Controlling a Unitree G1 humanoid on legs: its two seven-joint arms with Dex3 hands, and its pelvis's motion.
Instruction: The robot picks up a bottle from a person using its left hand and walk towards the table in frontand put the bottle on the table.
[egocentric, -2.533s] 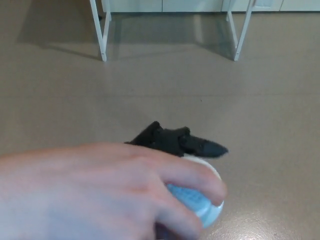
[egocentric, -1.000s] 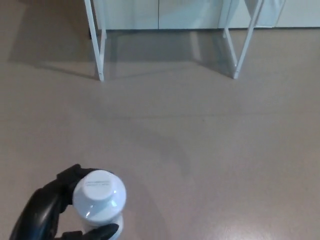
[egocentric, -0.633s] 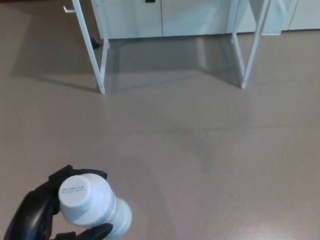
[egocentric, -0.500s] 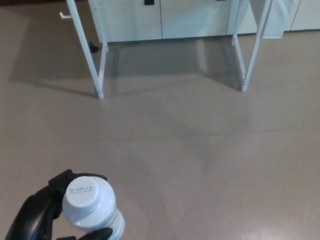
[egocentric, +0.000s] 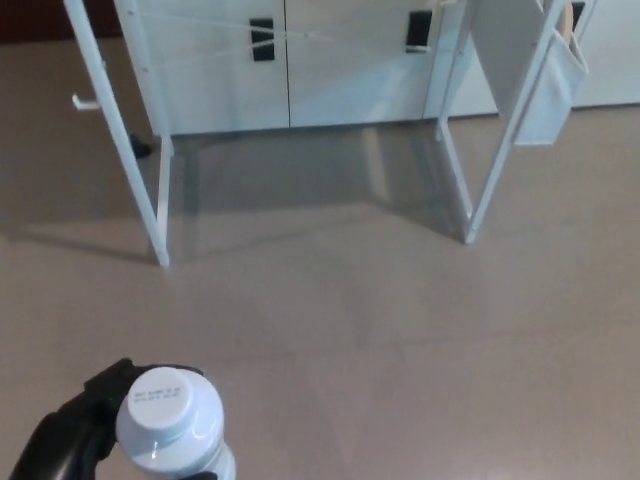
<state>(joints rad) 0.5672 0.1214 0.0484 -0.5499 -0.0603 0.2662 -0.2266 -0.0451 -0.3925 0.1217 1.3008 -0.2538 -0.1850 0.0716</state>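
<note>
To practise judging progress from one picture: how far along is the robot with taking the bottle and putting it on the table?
Done: the handover, since the left hand grips the bottle and no person shows. In hand: carrying it, with the white legs of the table ahead across the floor. Left: reach the table and set the bottle on its top, which is out of view.

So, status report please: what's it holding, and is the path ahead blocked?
Left hand shut on bottle, cap up. Right hand not in view. White table legs ahead; only bare floor between.
</note>
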